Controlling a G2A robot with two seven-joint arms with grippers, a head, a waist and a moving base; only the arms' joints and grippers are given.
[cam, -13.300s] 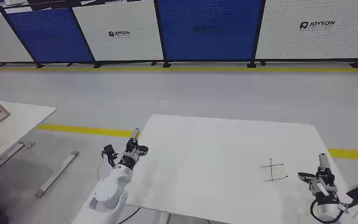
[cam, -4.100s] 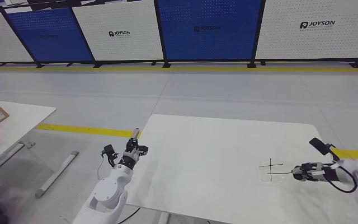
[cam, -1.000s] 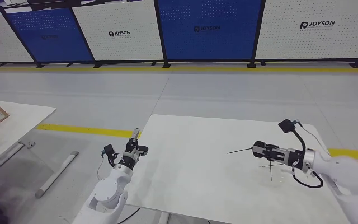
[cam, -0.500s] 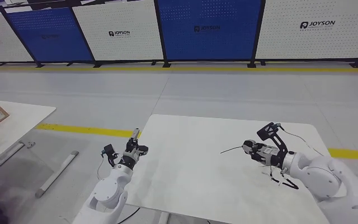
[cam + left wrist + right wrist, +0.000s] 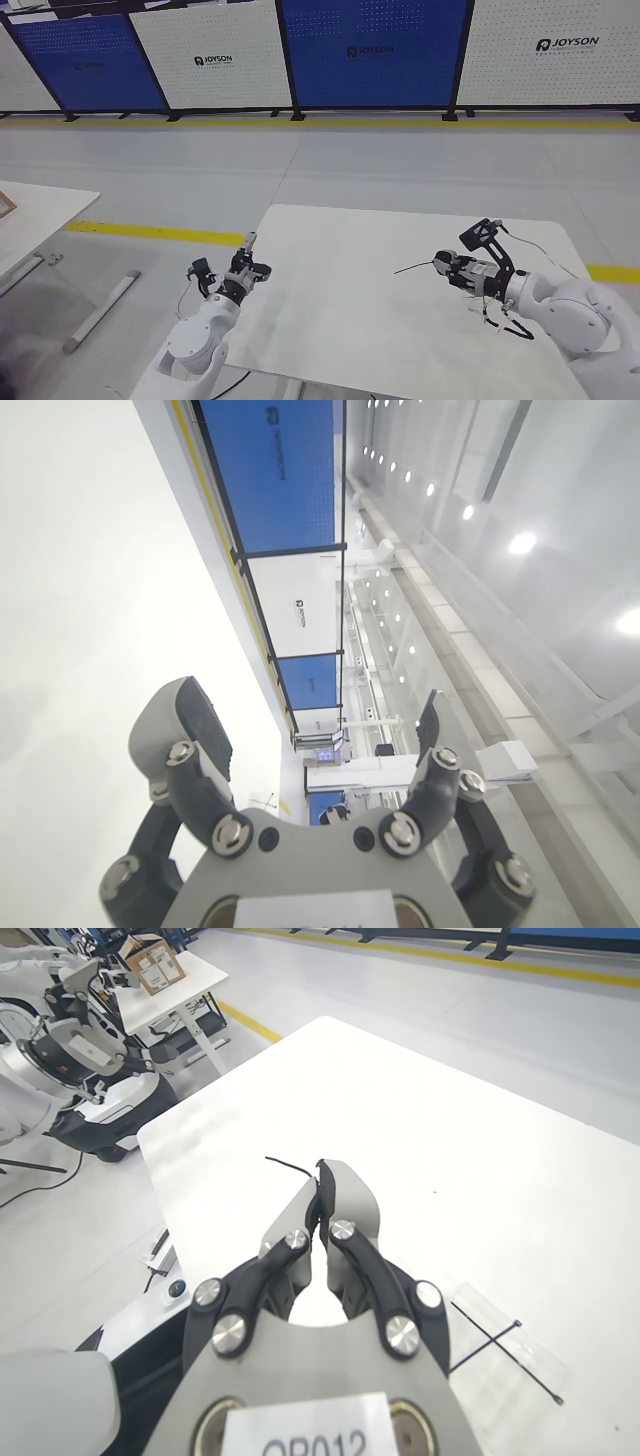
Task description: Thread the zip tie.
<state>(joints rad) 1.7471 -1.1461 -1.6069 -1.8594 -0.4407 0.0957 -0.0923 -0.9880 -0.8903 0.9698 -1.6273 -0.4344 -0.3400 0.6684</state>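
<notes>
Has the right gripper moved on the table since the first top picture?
Yes. The right gripper, shut on a zip tie, went from the table's right edge toward its middle, past the crossed zip ties.

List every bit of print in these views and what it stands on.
White wall panel: a brand logo, not quoted.
Blue wall panel: faint logo, too dim to read.
Label behind the right hand: characters cut off at the picture's edge.
Cardboard box sticker: too small to read.
</notes>
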